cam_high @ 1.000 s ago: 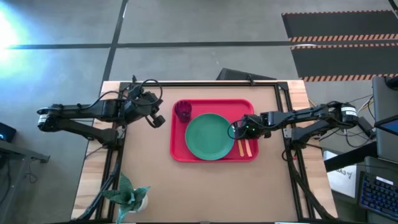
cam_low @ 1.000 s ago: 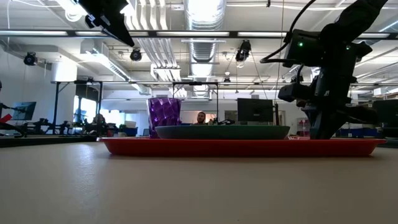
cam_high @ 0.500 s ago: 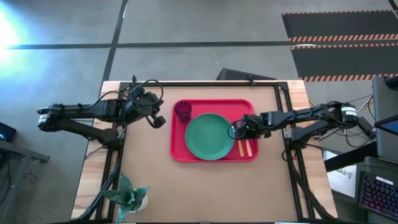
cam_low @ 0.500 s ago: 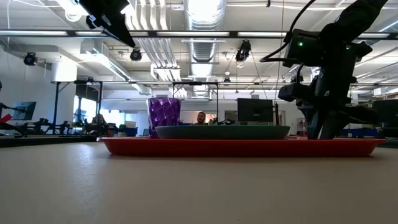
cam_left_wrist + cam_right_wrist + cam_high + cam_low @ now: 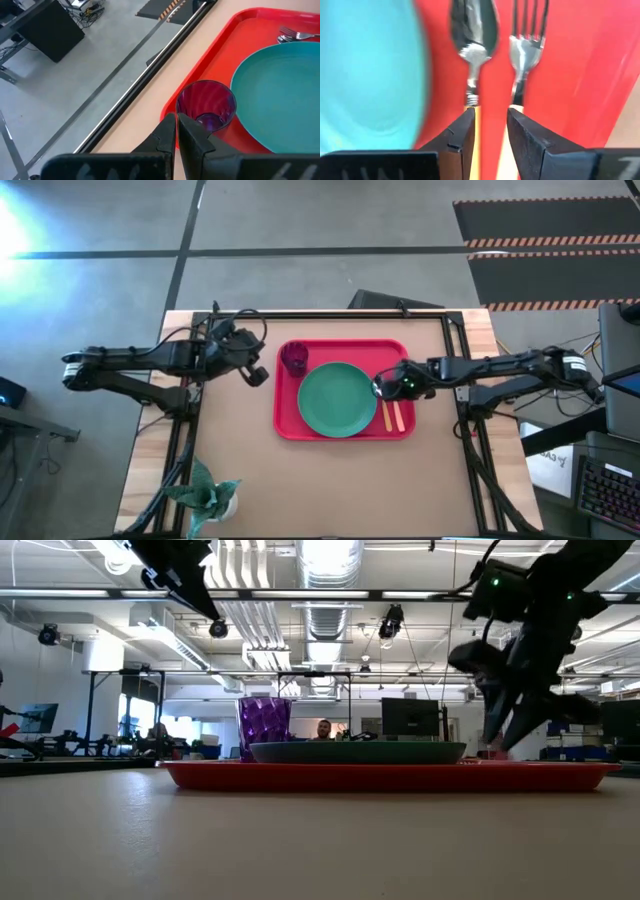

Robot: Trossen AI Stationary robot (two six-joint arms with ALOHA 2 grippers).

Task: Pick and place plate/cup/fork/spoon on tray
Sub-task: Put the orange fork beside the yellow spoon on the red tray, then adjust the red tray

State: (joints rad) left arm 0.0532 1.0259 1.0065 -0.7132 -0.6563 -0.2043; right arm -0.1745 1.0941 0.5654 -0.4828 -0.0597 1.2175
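Spoon and fork flat on tray, side by side, just right of plate. Cup on tray too.
Right gripper above spoon and fork, fingers narrowly apart, holding nothing.
Left gripper near cup, fingers pressed together, empty.
Probably light, stiff, slippery; best pinched at orange handle.

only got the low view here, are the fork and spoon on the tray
observer: yes, the spoon and fork lie side by side on the tray, on the right arm's side of the plate.
operator: right tool holding either
observer: no, the right tool is open above their handles, gripping nothing.
operator: and the left one
observer: the left tool is shut and empty, beside the cup, just off the tray.
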